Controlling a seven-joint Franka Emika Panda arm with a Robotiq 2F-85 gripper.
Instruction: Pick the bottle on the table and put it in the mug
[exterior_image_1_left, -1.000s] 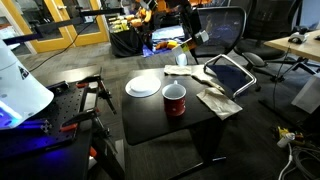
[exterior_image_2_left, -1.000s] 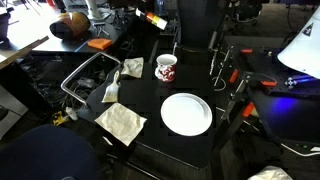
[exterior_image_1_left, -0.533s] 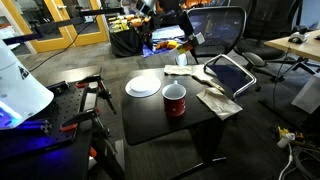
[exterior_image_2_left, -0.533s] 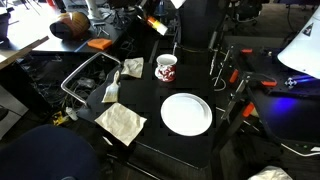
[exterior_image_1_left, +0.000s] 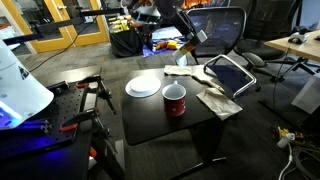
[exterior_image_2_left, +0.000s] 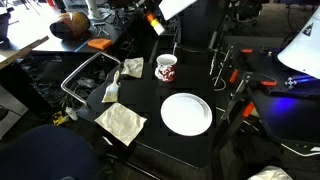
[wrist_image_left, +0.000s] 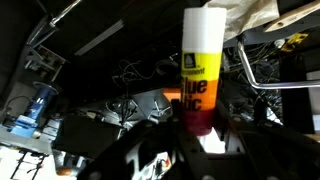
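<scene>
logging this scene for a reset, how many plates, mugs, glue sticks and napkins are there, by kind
plate: 1
mug: 1
glue stick: 1, held up in the hand
napkins: 2
total: 5

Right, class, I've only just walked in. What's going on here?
The robot's gripper is clamped on a slim glue stick with a white top, yellow label and red base. It holds the glue stick in the air, well clear of the small black-topped table. A dark red mug with a white inside stands on that table, near a round white plate. The glue stick is not yet in the mug.
</scene>
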